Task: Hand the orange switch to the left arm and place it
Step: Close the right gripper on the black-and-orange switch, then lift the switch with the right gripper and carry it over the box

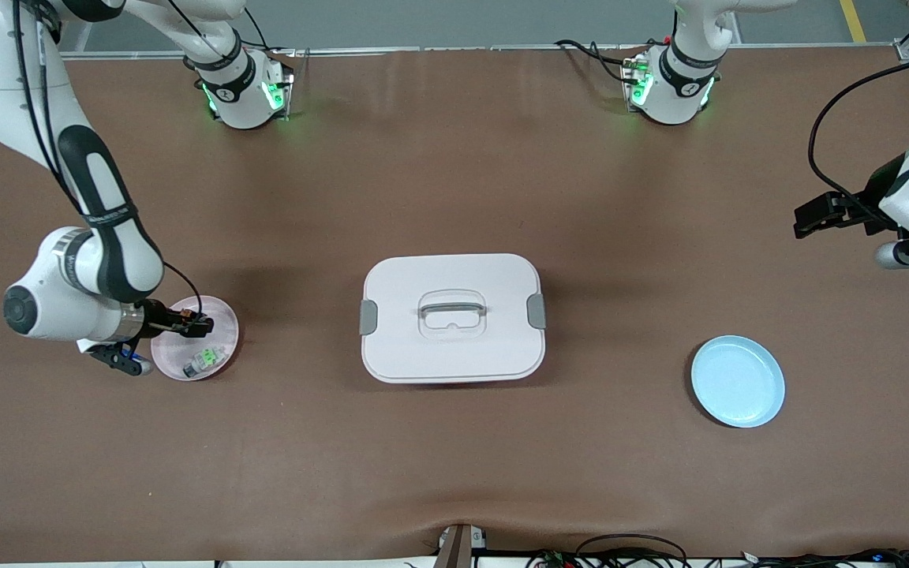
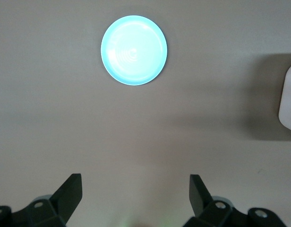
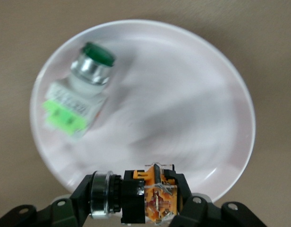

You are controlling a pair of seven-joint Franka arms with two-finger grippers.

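Observation:
The orange switch point(image 3: 145, 196), black-bodied with an orange end and a silver ring, sits between the fingers of my right gripper point(image 3: 136, 198), which is shut on it over the pink plate point(image 3: 192, 109). From the front, the right gripper point(image 1: 190, 322) is at the pink plate point(image 1: 222, 315) near the right arm's end of the table, with the switch point(image 1: 185, 319) as a small orange spot in it. The white lidded box point(image 1: 452, 317) stands mid-table. My left gripper point(image 2: 136, 194) hangs open and empty over bare table; in the front view it point(image 1: 817, 214) waits at the left arm's end.
A green-and-clear component point(image 3: 79, 97) lies in the pink plate, also seen from the front point(image 1: 203, 361). A light blue plate point(image 1: 738, 381) sits toward the left arm's end, nearer the front camera than the left gripper; it shows in the left wrist view point(image 2: 134, 50), with the box's corner point(image 2: 288, 101).

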